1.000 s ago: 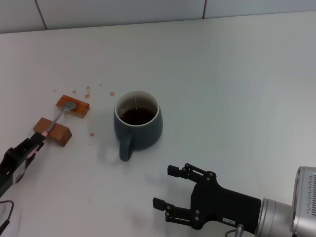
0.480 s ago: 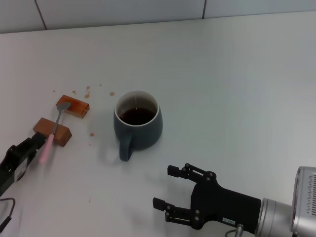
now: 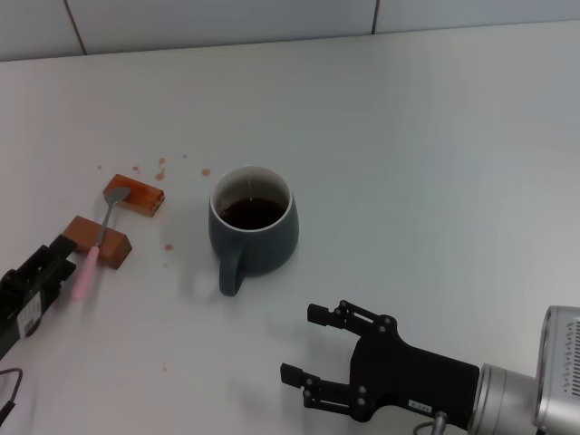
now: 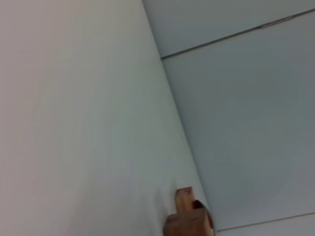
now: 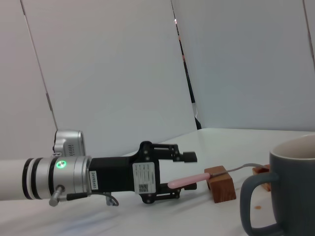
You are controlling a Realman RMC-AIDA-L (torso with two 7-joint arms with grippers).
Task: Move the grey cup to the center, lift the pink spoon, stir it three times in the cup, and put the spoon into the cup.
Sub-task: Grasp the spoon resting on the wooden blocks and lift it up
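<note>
- The grey cup (image 3: 253,231) stands near the middle of the tabletop (image 3: 435,145), handle towards the robot, dark liquid inside.
- The pink spoon (image 3: 94,246) lies propped across two brown blocks (image 3: 98,241), bowl on the far one, pink handle jutting off the near one.
- The left tool (image 3: 56,272) sits at the handle's end, fingers both to the left of it, not closed on it.
- The right tool (image 3: 313,344) hovers wide open near the cup's handle, touching nothing.
- The spoon looks light, stiff and slim; pinching mid-handle should suit best, since the thin metal neck looks slippery.
- The cup is likely heavy, breakable and spillable.
</note>
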